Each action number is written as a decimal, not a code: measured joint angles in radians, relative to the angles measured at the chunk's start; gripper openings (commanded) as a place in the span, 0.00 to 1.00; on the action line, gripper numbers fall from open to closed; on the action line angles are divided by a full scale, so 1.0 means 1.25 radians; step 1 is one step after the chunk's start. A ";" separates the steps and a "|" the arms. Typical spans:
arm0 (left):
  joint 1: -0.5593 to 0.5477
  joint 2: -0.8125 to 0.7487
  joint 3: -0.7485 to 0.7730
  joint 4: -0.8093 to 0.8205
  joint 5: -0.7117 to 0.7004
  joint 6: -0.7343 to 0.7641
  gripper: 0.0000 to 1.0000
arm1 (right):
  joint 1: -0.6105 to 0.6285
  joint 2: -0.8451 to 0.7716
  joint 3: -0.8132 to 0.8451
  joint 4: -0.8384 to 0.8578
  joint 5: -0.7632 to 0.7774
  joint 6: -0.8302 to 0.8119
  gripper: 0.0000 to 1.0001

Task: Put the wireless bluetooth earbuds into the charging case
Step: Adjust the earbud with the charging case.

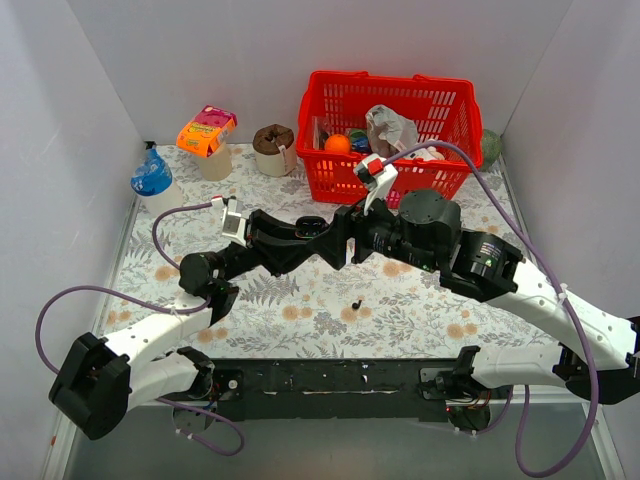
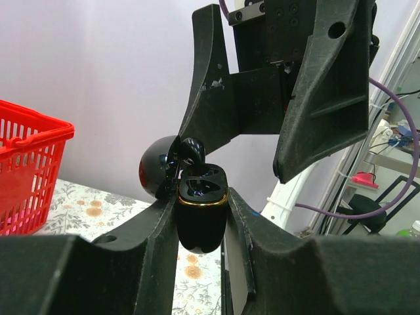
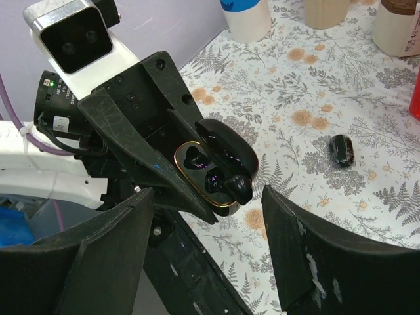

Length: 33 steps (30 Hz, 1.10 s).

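Note:
My left gripper is shut on the black charging case, held off the table with its gold-rimmed top up and its lid swung open. One black earbud sits tilted in the case's nearer slot, sticking out above the rim; the other slot looks empty. My right gripper stands open just in front of the case, holding nothing. The grippers meet above the middle of the table. Another tiny black earbud lies on the floral cloth in front of them.
A black pebble-shaped case lies on the cloth behind the grippers. A red basket full of objects stands at the back right. Along the back left stand a blue-lidded cup, an orange-topped cup and a brown-topped cup.

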 measured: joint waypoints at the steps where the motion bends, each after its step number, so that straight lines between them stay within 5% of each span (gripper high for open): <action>1: 0.000 0.001 0.000 0.000 -0.001 0.002 0.00 | 0.000 0.001 0.000 0.000 -0.003 0.001 0.74; 33: 0.000 0.038 0.000 0.001 -0.038 0.040 0.00 | 0.000 0.005 0.001 -0.017 -0.010 0.010 0.73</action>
